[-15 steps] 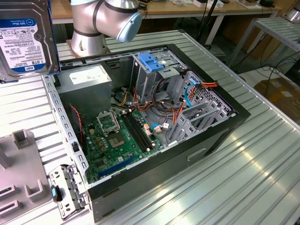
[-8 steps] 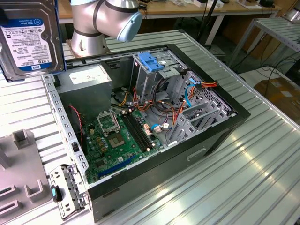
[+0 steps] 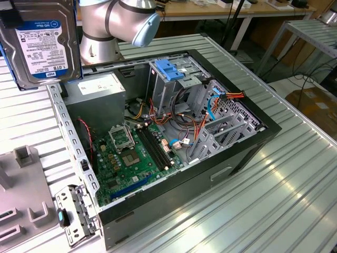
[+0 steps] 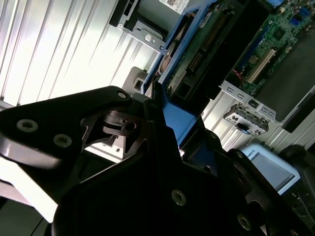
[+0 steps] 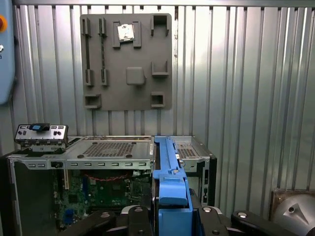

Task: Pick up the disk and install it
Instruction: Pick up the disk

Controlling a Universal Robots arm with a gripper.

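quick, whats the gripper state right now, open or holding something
gripper: jaws closed on the disk, gripping it by its blue frame.

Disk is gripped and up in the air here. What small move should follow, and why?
Probably carry it toward the drive cage inside the open case. The hand is shut on the disk, which hangs in the air at the exterior view's left, apart from the cage.
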